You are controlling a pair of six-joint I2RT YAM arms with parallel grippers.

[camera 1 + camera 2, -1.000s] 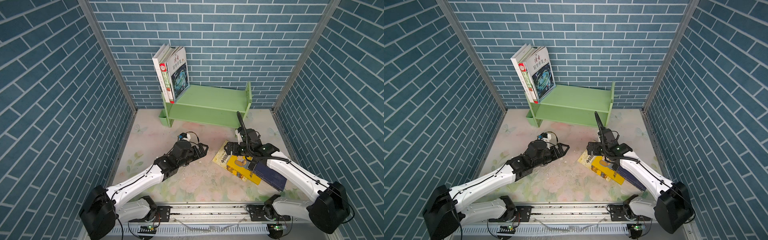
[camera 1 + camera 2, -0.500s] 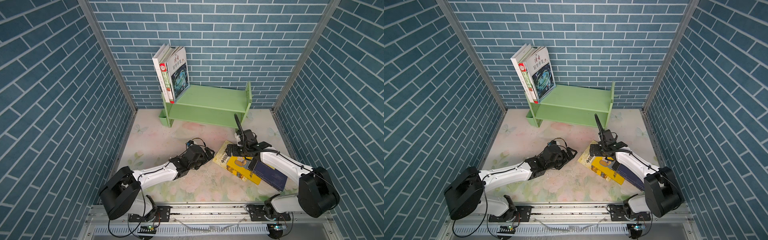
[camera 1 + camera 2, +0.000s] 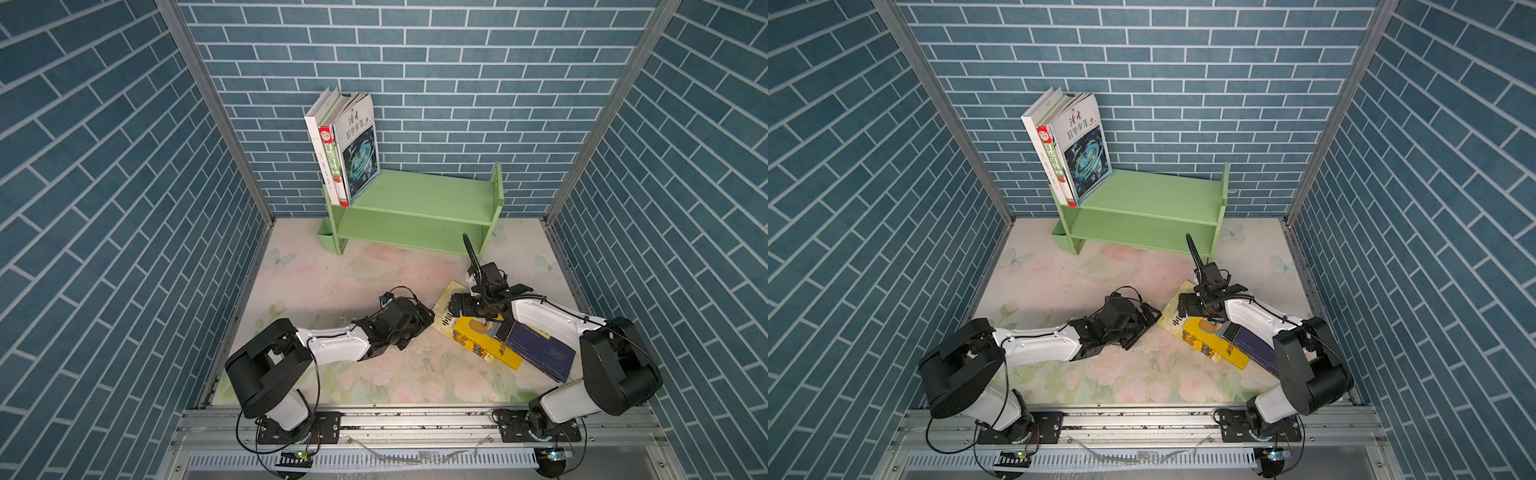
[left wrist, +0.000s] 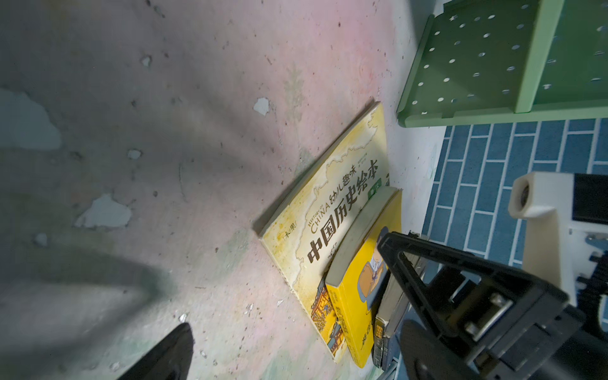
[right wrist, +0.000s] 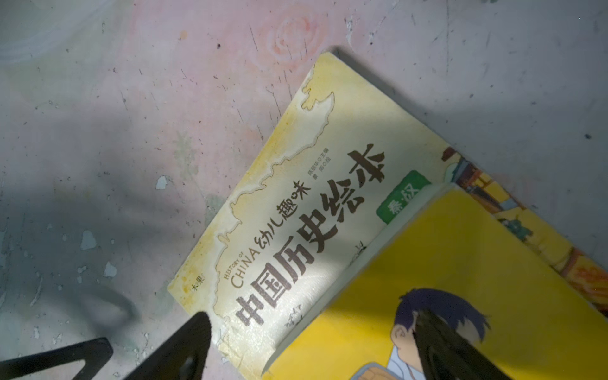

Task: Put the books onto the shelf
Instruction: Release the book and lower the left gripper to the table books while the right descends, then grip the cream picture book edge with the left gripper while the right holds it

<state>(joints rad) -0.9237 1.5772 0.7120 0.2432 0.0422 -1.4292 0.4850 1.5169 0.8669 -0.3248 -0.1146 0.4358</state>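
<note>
Floral mat (image 3: 332, 282), pale yellow book (image 3: 442, 321) flat, diagonal

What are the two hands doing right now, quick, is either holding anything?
Left hand: open, holding nothing.
Right hand: open, holding nothing, over the History of China book.

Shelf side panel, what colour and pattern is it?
Light green side panel with small round holes; best in the left wrist view.

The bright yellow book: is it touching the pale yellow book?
Touching. The right wrist view shows the bright yellow book lying across the pale yellow book, its page edge pressed on that cover, no gap.
</note>
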